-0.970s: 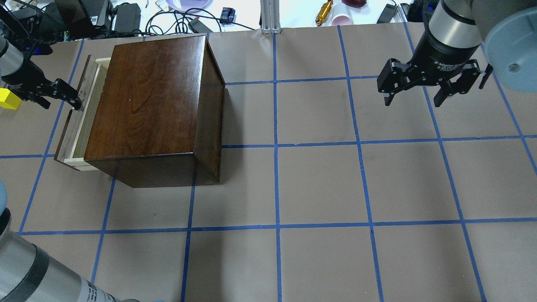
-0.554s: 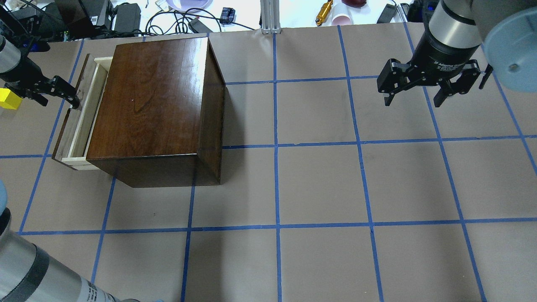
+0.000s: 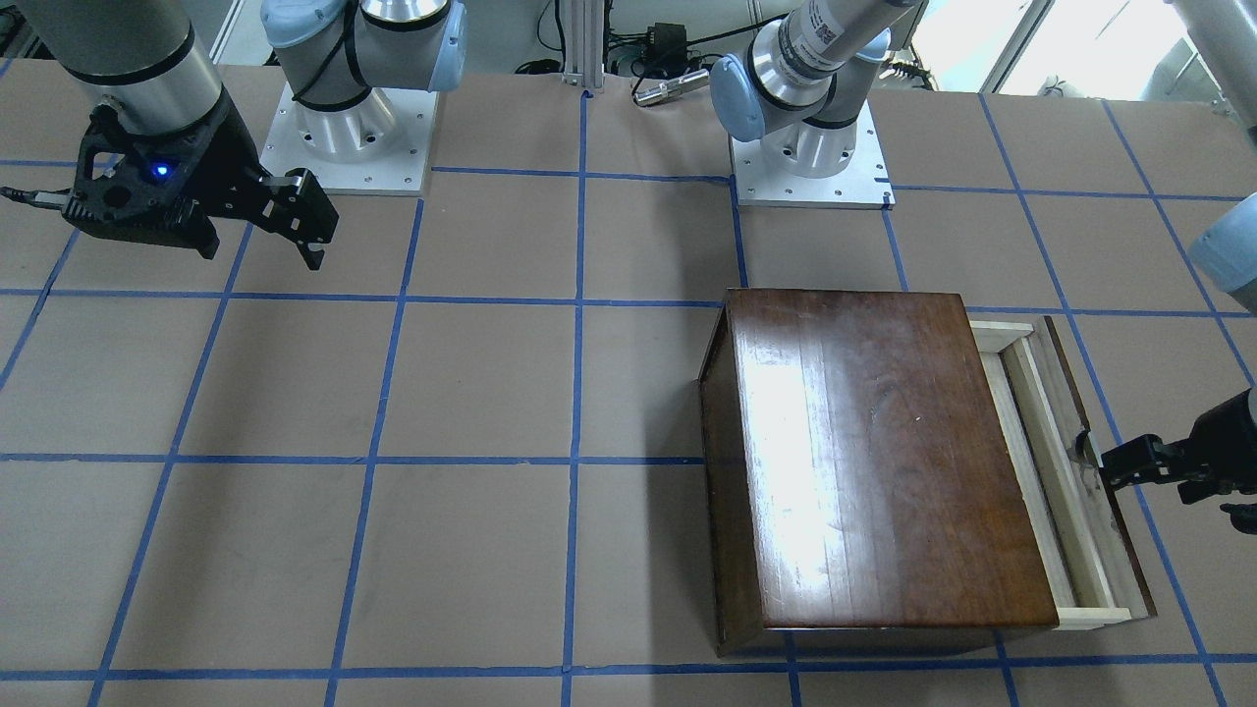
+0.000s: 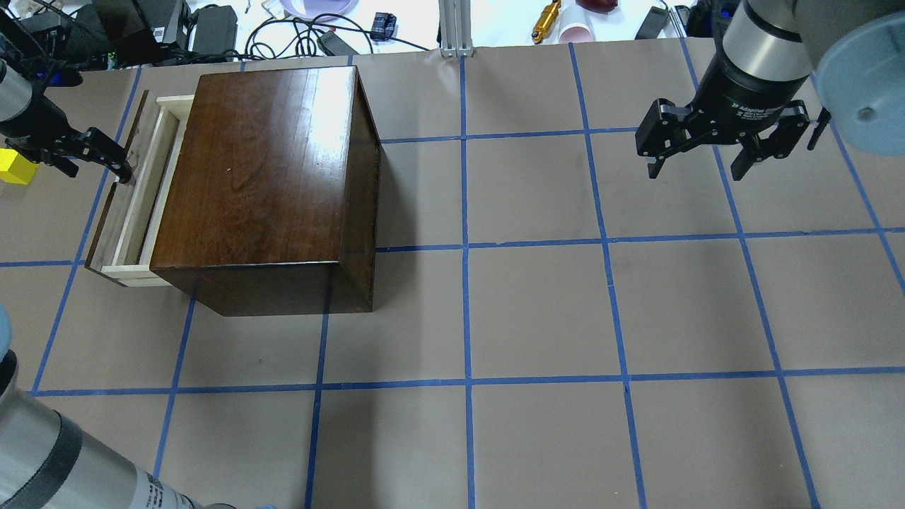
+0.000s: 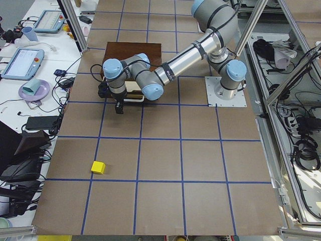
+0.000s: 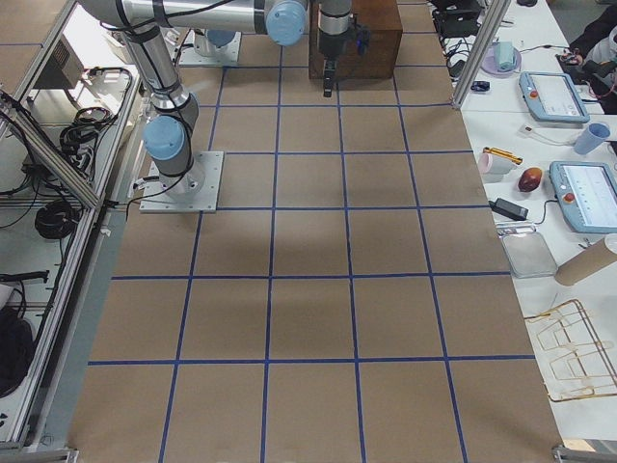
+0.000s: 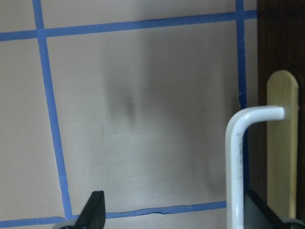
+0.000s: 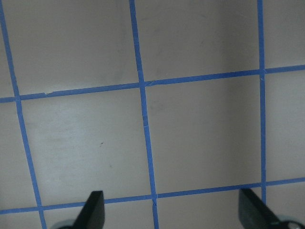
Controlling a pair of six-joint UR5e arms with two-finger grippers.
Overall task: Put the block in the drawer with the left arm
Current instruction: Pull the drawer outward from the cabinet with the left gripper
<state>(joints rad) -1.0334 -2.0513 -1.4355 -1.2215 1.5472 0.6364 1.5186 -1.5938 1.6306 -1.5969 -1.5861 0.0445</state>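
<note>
The yellow block [image 4: 14, 167] lies on the table at the far left edge, just behind my left gripper; it also shows in the exterior left view [image 5: 98, 167]. The dark-brown cabinet [image 4: 261, 170] stands left of centre, its pale drawer [image 4: 134, 205] partly pulled out to the left. My left gripper [image 4: 99, 168] is open at the drawer front. In the left wrist view the white handle [image 7: 236, 167] stands between the fingers, close to the right finger [image 7: 257, 212]. My right gripper [image 4: 696, 170] is open and empty, above the table at the far right.
Cables, power bricks and a pink cup [image 4: 574, 32] lie beyond the table's back edge. The two arm bases [image 3: 344, 128] [image 3: 810, 147] stand at the robot's side. Blue tape lines [image 4: 465, 283] grid the brown table.
The drawer has slid a little further out to the left with my left gripper at its front. The cabinet has turned slightly. The right arm has not moved.
</note>
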